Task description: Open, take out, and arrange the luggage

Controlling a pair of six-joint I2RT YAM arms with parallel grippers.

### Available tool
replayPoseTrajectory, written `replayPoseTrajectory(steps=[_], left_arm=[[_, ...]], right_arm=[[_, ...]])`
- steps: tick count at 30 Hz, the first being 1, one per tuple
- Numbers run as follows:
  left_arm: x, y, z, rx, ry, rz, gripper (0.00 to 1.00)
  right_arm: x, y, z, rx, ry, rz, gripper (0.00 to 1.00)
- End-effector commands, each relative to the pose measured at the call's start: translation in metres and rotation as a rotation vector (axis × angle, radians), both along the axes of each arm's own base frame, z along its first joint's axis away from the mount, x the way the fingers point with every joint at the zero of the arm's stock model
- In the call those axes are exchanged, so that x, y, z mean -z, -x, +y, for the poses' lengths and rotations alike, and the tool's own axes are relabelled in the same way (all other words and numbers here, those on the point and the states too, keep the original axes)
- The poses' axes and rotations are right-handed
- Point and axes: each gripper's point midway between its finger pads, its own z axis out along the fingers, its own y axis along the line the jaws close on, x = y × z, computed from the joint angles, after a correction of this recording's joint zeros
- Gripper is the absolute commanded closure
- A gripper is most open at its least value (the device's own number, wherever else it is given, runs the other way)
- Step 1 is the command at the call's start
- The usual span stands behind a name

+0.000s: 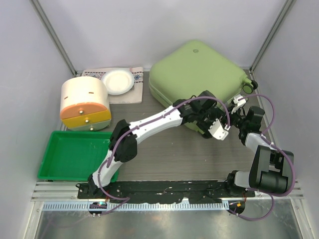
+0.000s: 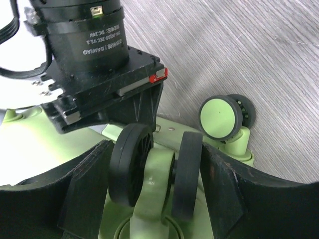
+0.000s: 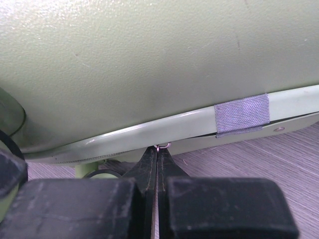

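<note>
Left gripper (image 2: 158, 154) is standing wide, straddling a black twin wheel (image 2: 130, 164) of the luggage (image 1: 194, 69), which is lying flat at the table's (image 1: 169, 149) far right. Right gripper (image 3: 157, 152) is pressing fully closed against a small loop (image 3: 163, 146) on its seam (image 3: 149, 130).

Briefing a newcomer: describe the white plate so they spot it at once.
Find the pale green suitcase at the back right. Left of it lies a cloth mat; the plate sits on it, shallow and white, unlike the tall tub beside it.

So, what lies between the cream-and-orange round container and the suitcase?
A white plate on a patterned mat, beside the luggage; the top view shows it.
</note>
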Motion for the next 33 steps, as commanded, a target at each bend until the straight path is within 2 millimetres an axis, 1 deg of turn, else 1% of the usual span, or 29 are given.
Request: replayPoseTrajectory(steps=[1,2,4,5,6,7,8,10,11,12,13,14,15,17,18,19,20,21,23,24,25,26,27,28,29,31,32,33], left_arm=[[-0.018,-0.004,-0.013,0.020,0.047,-0.065,0.30],[-0.017,-0.005,-0.012,0.016,0.042,-0.068,0.39],[-0.020,-0.003,-0.010,0.012,0.040,-0.062,0.50],[-0.019,-0.002,-0.008,0.007,0.036,-0.055,0.61],[-0.020,-0.001,-0.006,0.005,0.033,-0.050,0.68],[-0.020,0.002,-0.001,0.013,0.012,-0.048,0.77],[-0.019,0.004,0.003,0.019,-0.003,-0.045,1.00],[-0.021,0.007,0.012,0.018,-0.019,-0.032,1.00],[-0.016,0.008,0.017,0.015,-0.034,-0.019,1.00],[-0.015,0.007,0.021,0.010,-0.036,-0.010,1.00],[-0.014,0.006,0.023,0.006,-0.035,-0.008,1.00],[-0.012,0.007,0.028,0.001,-0.044,0.002,1.00],[-0.012,0.004,0.033,-0.006,-0.044,0.008,1.00],[-0.012,0.003,0.040,-0.015,-0.055,0.020,1.00],[-0.012,0.000,0.044,-0.021,-0.060,0.027,1.00],[-0.012,0.002,0.047,-0.018,-0.066,0.041,1.00],[-0.015,0.000,0.051,-0.024,-0.066,0.041,1.00],[-0.015,-0.001,0.055,-0.026,-0.071,0.045,1.00],[-0.013,-0.003,0.064,-0.034,-0.090,0.054,1.00],[-0.015,-0.003,0.068,-0.033,-0.092,0.053,1.00],[-0.015,-0.004,0.072,-0.033,-0.095,0.056,1.00],[-0.010,-0.004,0.078,-0.039,-0.108,0.063,1.00],[-0.013,-0.008,0.083,-0.048,-0.106,0.058,1.00],[-0.013,-0.009,0.087,-0.048,-0.110,0.054,1.00],[-0.006,-0.012,0.095,-0.058,-0.128,0.063,1.00],[-0.010,-0.014,0.103,-0.061,-0.127,0.060,1.00],[-0.007,-0.017,0.110,-0.065,-0.136,0.065,1.00],[-0.005,-0.018,0.113,-0.065,-0.146,0.065,1.00]], right_arm=[[-0.024,-0.006,0.008,-0.050,0.010,-0.104,0.99],[-0.024,-0.006,0.008,-0.048,0.009,-0.103,0.99],[-0.025,-0.007,0.007,-0.041,0.016,-0.108,0.99],[-0.025,-0.008,0.005,-0.031,0.021,-0.111,0.99],[-0.024,-0.009,0.004,-0.025,0.027,-0.110,0.99],[-0.022,-0.011,-0.001,-0.002,0.040,-0.109,0.99],[-0.021,-0.013,-0.004,0.008,0.059,-0.117,0.99],[-0.020,-0.018,-0.012,0.045,0.085,-0.125,0.99],[-0.019,-0.020,-0.020,0.076,0.103,-0.131,0.99],[-0.023,-0.023,-0.026,0.096,0.114,-0.154,0.99],[-0.022,-0.025,-0.031,0.113,0.119,-0.157,0.99],[-0.022,-0.027,-0.040,0.146,0.125,-0.163,0.99],[-0.026,-0.030,-0.046,0.164,0.130,-0.185,0.99],[-0.025,-0.035,-0.058,0.192,0.127,-0.193,0.99],[-0.028,-0.037,-0.069,0.215,0.134,-0.207,0.99],[-0.028,-0.038,-0.075,0.221,0.137,-0.213,0.99],[-0.024,-0.042,-0.081,0.227,0.137,-0.207,0.99],[-0.027,-0.043,-0.093,0.243,0.142,-0.225,0.99],[-0.026,-0.051,-0.108,0.263,0.145,-0.228,0.99],[-0.029,-0.053,-0.119,0.281,0.152,-0.243,0.99],[-0.029,-0.056,-0.126,0.292,0.156,-0.250,0.99],[-0.026,-0.061,-0.134,0.298,0.156,-0.247,0.99],[-0.030,-0.065,-0.140,0.306,0.162,-0.268,0.99],[-0.031,-0.067,-0.150,0.328,0.158,-0.275,0.99],[-0.033,-0.071,-0.156,0.339,0.160,-0.292,0.99],[-0.034,-0.077,-0.171,0.366,0.173,-0.342,0.99],[-0.038,-0.080,-0.176,0.381,0.156,-0.359,0.99],[-0.037,-0.086,-0.183,0.391,0.149,-0.387,0.99]])
